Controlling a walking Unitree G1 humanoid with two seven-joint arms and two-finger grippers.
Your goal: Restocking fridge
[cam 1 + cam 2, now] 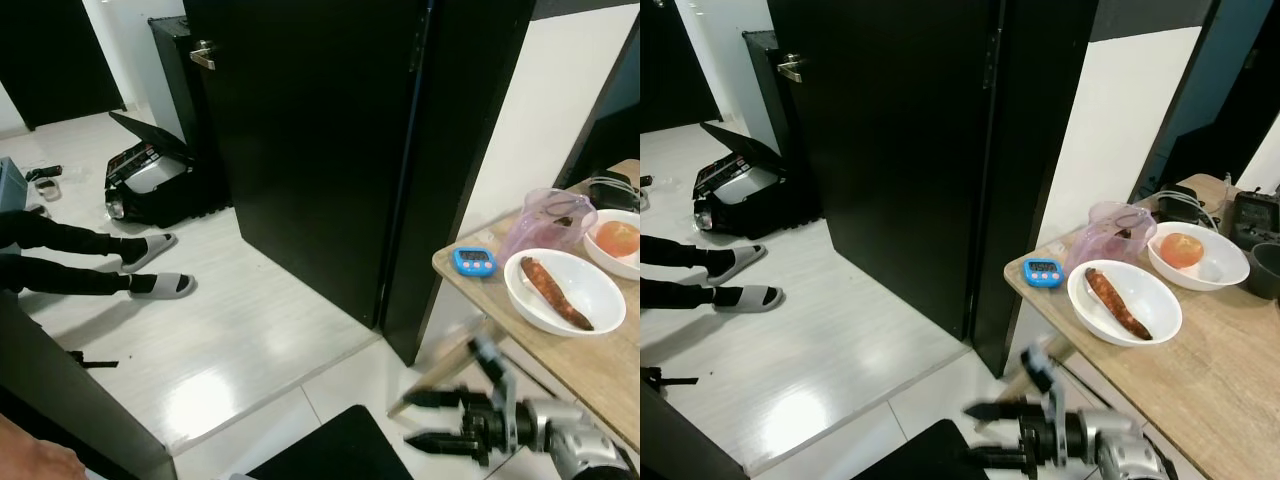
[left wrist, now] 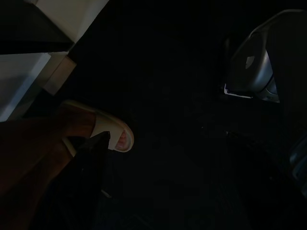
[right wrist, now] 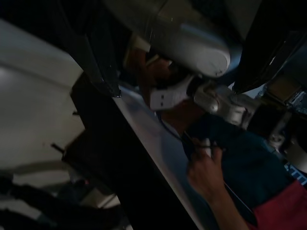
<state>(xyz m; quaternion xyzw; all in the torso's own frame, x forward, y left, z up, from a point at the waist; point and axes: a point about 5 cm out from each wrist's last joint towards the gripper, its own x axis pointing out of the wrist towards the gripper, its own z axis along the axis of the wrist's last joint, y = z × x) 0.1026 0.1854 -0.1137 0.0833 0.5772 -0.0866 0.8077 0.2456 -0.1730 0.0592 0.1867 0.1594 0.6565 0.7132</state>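
Right gripper: my right gripper (image 1: 425,418) sits low at the lower right of the head views, its two long black fingers spread apart with nothing between them, pointing toward the frame's left over the pale floor.
Left gripper: hangs in deep shade; in the left wrist view I cannot tell whether its fingers are apart or together.
Wooden table: light wood table (image 1: 1230,390) fills the right side of the frame, its near corner just above my right gripper.
Sausage: long brown sausage (image 1: 1118,303) lies flat in the white oval bowl (image 1: 1160,318); its long axis runs diagonally, one end toward the upper left, the other toward the lower right. Surface is dark, browned and slightly wrinkled.
Other table items: small blue digital timer (image 1: 1043,269) at the table's corner edge; clear purple plastic jug (image 1: 1120,232) behind the sausage bowl; round white bowl holding an orange-pink fruit (image 1: 1181,249) further right.
Door: tall black room door stands open upper centre, with a lever handle.
Open room: white tiled floor (image 1: 230,340) spreads wide at the lower left, in front and to the left of the black door.
Edges: a person's legs in white slides (image 1: 150,268) reach in from the left edge; black open case (image 1: 150,180) rests by the door's left side.
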